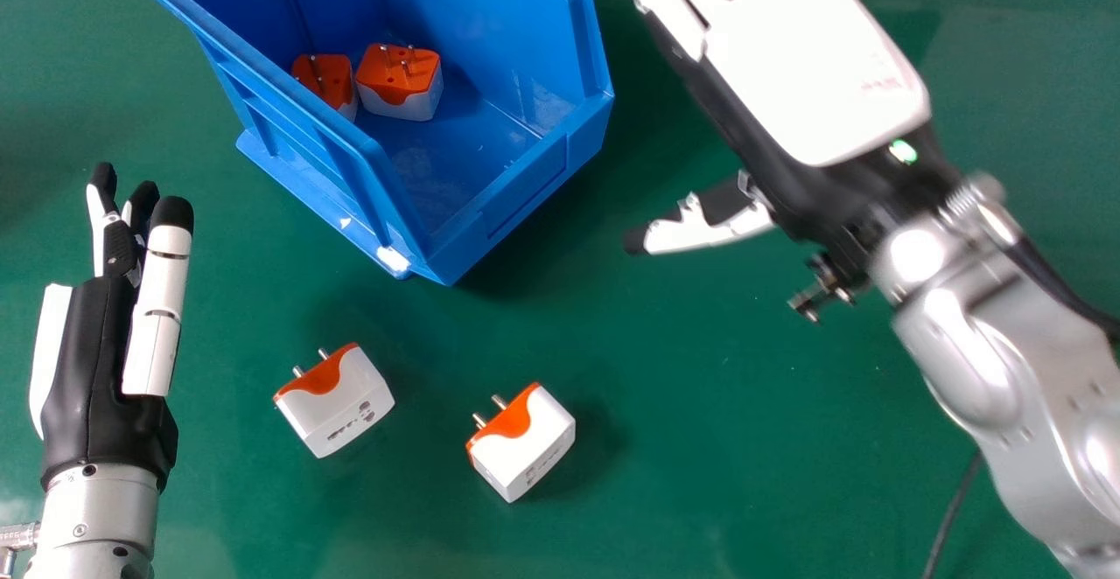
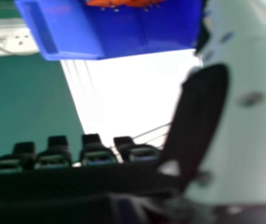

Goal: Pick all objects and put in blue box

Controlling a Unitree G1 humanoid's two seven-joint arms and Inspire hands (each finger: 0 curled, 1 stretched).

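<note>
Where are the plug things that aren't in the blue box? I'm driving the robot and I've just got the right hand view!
Observer: In the head view, one white-and-orange plug and a second plug lie on the green table, on the near side of the blue box.
Operator: Cool! And which side of the box is my hand on?
Observer: The right hand is to the right of the box, as the head view shows it.
Operator: What about the other robot hand, is it grabbing anything?
Observer: No, the left hand is empty, with its fingers straight, at the left side of the head view.
</note>
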